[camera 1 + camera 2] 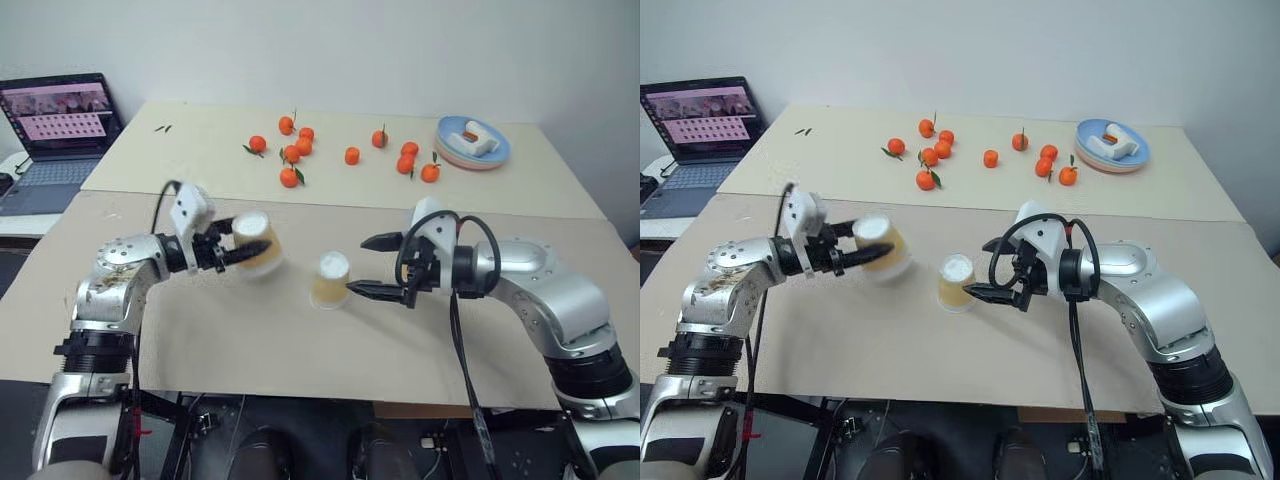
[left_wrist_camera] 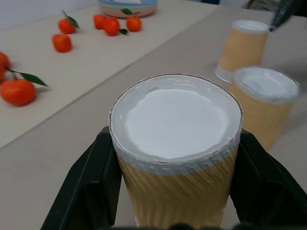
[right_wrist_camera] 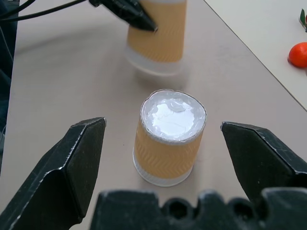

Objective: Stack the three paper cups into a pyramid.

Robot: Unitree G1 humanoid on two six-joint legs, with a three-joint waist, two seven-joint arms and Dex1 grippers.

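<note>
Left hand (image 1: pixel 232 250) carries one cup (image 1: pixel 256 243) above the desk (image 1: pixel 250 340), left of centre. A second cup (image 1: pixel 331 280) stands upside down on the desk mid-front, between the fingers of the right hand (image 1: pixel 372 266). A third cup (image 2: pixel 243 49) stands nearby. Tangerines (image 1: pixel 295 152) lie scattered behind, mid-desk. Plates (image 1: pixel 473 143) sit at back right. Laptop (image 1: pixel 58 140) sits far left, off the desk.

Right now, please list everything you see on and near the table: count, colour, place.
Paper cups: three, tan with white bases, upside down; one in the left hand, one close beside it, one between the right hand's fingers.
Tangerines: about eleven, orange, far table half.
Plates: a small stack, blue on top, pinkish beneath, far right corner.
Laptop: one, open, far left.
Left hand: black, shut on a cup.
Right hand: black, open around a cup.
</note>
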